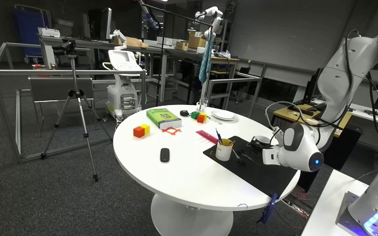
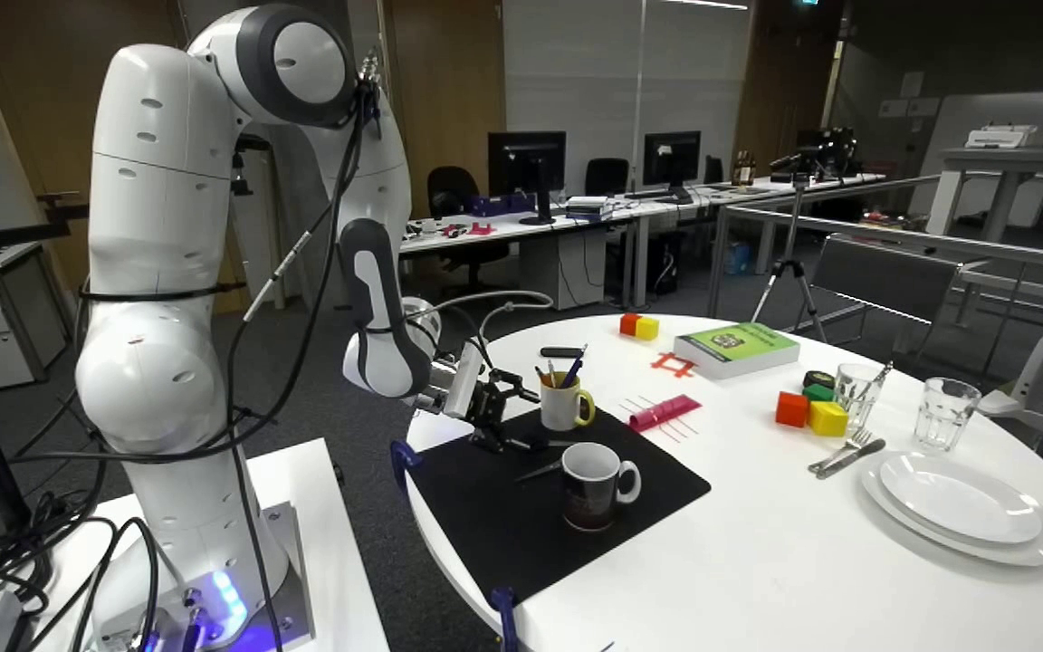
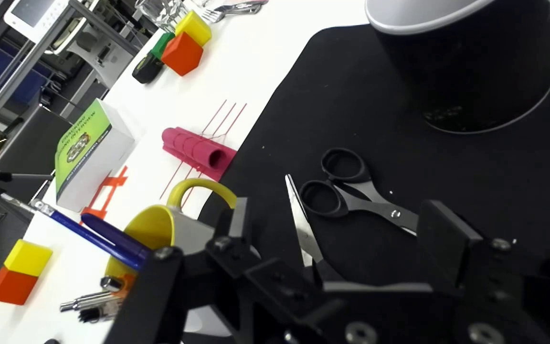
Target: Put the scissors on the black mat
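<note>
End effector (image 3: 339, 222) stands spread, gripping nothing — nearer scissors (image 3: 305, 231) seen between its jaws on the black mat (image 3: 494, 177), blades pointing away.

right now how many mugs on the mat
2: in an exterior view, the pen mug near the far edge of the mat, the dark mug in front.

— How does the mat (image 3: 494, 177) look?
— It looks smooth and matt.
— And of what are the scissors (image 3: 375, 206)?
— They are of grey metal and, it seems, of black plastic.
— The mug (image 2: 590, 489) and the plates (image 2: 961, 500)?
— They look smooth and a little glossy, like ceramic.
— And the glasses (image 2: 945, 414)?
— They are of clear glass, and the fork (image 2: 838, 452) is of shiny metal.
</note>
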### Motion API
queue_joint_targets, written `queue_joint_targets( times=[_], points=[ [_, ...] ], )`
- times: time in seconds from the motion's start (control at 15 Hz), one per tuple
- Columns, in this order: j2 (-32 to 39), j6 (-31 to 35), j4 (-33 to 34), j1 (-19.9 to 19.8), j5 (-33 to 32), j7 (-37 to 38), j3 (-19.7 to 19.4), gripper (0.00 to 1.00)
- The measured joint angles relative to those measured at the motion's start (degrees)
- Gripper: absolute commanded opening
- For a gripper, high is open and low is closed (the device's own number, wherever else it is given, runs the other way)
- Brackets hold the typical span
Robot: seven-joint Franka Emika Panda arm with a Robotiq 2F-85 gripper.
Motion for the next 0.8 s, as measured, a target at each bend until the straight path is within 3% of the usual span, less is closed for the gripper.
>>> queue_joint_targets(
  times=[0.27, 0.8],
  points=[
    [-0.3, 3.5, 0.6, -0.4, 0.2, -0.1, 0.0, 0.99],
    [-4.8, 18.7, 2.9, -3.8, 1.7, -3.2, -1.1, 1.00]
  ],
)
